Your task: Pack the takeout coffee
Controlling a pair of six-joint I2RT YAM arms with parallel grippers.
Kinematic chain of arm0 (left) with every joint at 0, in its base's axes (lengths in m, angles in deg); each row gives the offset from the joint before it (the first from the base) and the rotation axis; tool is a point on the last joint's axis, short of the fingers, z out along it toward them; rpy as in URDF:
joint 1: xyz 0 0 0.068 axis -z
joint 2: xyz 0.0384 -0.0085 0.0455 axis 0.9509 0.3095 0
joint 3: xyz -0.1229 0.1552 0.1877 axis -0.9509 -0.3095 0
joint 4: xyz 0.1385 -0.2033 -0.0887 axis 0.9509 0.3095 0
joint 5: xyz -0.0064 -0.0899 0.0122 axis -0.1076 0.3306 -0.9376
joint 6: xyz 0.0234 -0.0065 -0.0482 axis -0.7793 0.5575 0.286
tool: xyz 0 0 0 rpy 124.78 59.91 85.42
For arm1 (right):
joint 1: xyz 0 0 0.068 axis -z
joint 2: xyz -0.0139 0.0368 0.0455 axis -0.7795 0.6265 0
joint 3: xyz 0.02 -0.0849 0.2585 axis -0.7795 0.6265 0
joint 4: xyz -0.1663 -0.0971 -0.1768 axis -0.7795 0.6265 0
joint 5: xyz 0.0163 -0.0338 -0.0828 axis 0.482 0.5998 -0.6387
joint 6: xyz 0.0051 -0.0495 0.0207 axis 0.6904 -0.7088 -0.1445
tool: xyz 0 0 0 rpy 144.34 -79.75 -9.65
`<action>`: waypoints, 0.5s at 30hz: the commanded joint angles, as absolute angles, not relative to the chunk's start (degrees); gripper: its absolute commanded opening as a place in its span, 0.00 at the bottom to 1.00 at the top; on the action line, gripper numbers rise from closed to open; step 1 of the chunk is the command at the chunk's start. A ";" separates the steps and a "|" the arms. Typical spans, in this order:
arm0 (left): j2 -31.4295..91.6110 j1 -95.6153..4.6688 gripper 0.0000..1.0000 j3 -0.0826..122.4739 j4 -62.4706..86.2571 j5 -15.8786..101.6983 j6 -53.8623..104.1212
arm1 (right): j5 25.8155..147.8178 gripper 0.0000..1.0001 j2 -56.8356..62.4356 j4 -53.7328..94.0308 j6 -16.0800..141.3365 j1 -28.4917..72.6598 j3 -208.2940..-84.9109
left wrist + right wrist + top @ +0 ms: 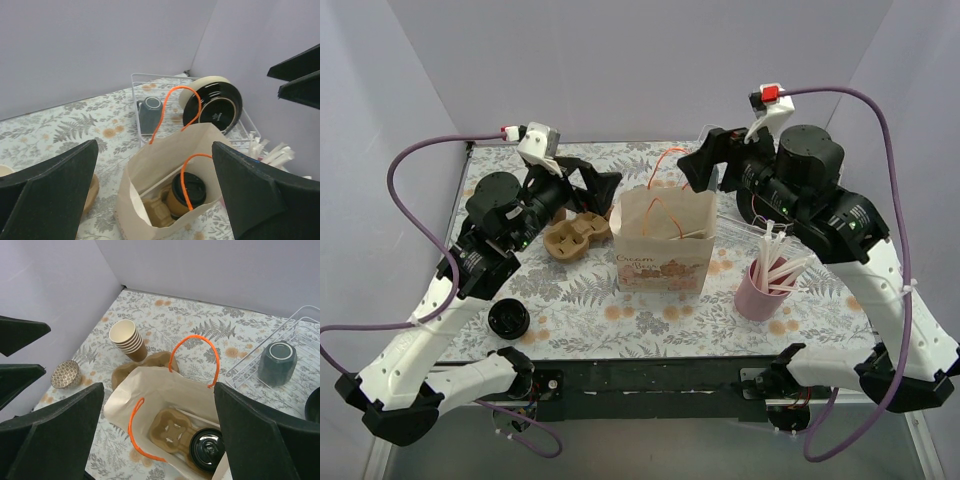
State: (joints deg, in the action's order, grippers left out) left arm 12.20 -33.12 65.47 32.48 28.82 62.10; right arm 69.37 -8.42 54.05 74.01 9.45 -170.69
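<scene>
Right wrist view, takeout coffee (207,450) in paper bag (165,385) beneath right pincer (159,390), left pincer (155,147) nearby, both gaping, empty

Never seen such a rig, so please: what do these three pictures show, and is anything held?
Two robot arms are bolted to a table's near edge. One picture looks down from above; the other two come from wrist cameras, where the big black shapes are the left fingers and right fingers. On the flowered table stand a paper bag, a cardboard carrier, a pink cup of straws and a loose black lid. The lidded coffee cup sits inside the bag. Both pairs are open, holding nothing.
</scene>
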 commanded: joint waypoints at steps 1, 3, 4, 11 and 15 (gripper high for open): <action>11.64 -33.13 0.98 66.99 31.40 32.28 67.15 | 69.42 0.99 -12.44 51.03 77.52 9.46 -163.79; 11.20 -33.13 0.98 66.46 31.40 32.01 69.88 | 69.77 0.99 -15.26 49.35 78.04 9.46 -161.24; 10.85 -33.13 0.98 66.11 31.40 32.27 70.84 | 69.34 0.99 -15.96 49.78 78.48 9.46 -159.93; 6.90 -33.13 0.98 62.16 32.71 32.64 75.68 | 67.57 0.99 -22.54 53.04 80.95 9.46 -155.27; 2.59 -33.13 0.98 59.08 33.33 30.43 78.85 | 66.61 0.98 -26.77 52.43 82.88 9.46 -151.66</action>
State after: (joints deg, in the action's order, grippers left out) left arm 7.06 -33.12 61.12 32.52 32.10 75.09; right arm 68.37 -22.47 54.08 80.20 9.45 -153.90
